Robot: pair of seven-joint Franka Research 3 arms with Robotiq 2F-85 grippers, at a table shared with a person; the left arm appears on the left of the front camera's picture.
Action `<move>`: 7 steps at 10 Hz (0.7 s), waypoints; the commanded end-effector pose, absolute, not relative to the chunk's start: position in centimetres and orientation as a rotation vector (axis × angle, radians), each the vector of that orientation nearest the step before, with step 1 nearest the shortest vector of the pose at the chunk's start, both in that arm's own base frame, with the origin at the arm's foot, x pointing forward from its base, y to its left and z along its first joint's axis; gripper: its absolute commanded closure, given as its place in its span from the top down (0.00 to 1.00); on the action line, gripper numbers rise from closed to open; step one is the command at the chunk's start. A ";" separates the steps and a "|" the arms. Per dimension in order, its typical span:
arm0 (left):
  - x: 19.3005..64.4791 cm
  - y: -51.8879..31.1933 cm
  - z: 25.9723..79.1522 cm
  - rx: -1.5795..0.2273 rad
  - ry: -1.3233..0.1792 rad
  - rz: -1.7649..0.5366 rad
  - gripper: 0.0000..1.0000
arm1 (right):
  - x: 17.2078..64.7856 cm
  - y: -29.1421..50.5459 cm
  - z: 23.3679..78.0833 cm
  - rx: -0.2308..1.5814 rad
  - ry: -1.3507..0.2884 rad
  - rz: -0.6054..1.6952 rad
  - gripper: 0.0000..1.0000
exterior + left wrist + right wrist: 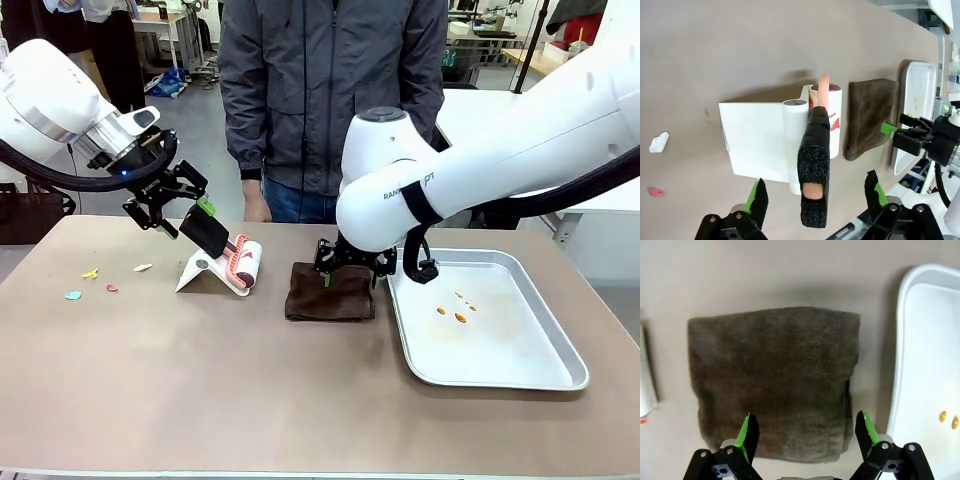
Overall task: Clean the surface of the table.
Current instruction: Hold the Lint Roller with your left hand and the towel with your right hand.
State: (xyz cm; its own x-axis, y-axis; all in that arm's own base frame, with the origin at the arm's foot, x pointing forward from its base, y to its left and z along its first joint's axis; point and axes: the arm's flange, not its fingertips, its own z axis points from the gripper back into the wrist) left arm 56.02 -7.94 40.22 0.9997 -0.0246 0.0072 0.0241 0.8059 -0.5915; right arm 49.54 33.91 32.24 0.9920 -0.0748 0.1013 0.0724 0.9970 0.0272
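The tan table carries a few small coloured scraps at the left. A lint roller rests on a white stand, its black foam handle pointing up toward my left gripper. In the left wrist view the left gripper is open, with a finger on either side of the handle and gaps on both sides. A folded brown cloth lies mid-table. My right gripper hovers open just above the cloth, fingertips spread over its near edge.
A steel tray with a few orange bits sits right of the cloth. A person in a grey jacket stands at the far side. White and red scraps lie left of the stand.
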 end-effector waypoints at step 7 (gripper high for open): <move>56.3 -8.1 39.7 -0.652 -0.026 -0.053 1.00 | 50.8 35.3 29.9 -0.072 -0.140 -0.244 1.00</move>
State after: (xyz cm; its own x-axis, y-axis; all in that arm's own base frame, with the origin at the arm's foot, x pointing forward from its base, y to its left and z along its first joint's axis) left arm 56.07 -8.06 40.14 0.9992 -0.0346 0.0202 0.0398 0.8053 -0.5916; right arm 50.40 34.50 30.00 0.9741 -0.2016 0.1026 0.2037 0.9790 -0.0100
